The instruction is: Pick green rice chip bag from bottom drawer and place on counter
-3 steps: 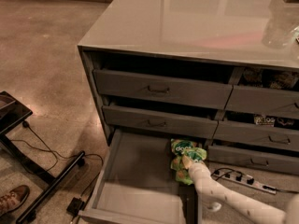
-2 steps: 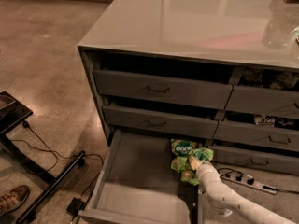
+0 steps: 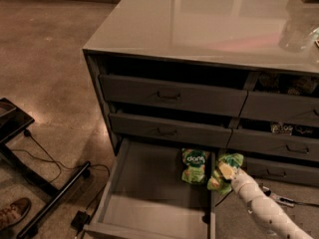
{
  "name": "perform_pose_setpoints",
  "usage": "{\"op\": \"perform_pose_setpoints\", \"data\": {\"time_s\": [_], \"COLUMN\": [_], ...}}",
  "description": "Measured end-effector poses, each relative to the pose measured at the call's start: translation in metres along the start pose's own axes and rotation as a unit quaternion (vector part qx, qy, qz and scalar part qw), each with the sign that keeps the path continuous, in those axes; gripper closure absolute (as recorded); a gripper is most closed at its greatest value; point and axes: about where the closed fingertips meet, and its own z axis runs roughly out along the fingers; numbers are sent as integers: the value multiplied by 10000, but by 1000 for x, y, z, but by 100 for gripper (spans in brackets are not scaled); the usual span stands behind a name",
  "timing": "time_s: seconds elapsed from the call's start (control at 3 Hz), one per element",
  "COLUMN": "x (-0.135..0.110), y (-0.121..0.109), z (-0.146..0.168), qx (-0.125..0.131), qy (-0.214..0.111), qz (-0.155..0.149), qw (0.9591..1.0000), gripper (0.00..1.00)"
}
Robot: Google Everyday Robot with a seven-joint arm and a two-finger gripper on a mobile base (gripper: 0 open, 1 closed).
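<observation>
The open bottom drawer (image 3: 149, 183) holds a green chip bag (image 3: 195, 164) just left of my hand (image 3: 225, 172), which is pinched closed on a second green bag (image 3: 231, 159).

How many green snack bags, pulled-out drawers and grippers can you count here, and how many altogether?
Green snack bags: 2
Pulled-out drawers: 1, the bottom drawer
Grippers: 1, the gripper at that drawer's right edge, against one bag
Total: 4

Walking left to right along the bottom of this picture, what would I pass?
Brown shoe → black stand leg → open bottom drawer → green rice chip bag lying in it → the robot's hand, at a second green packet → its white arm.
</observation>
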Motion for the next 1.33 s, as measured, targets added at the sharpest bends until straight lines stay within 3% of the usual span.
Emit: {"op": "perform_pose_setpoints", "data": {"time_s": [0.33,0.67,1.33], "x": [-43,-39,-34], "y": [-3,11,18], "z": [-4,-3,-6], "qx": [-386,-655,-748], "qy": [-181,42,97], "qz": [-5,-13,-41], "qw": [9991,9978,9971], "gripper": [100,100,100]}}
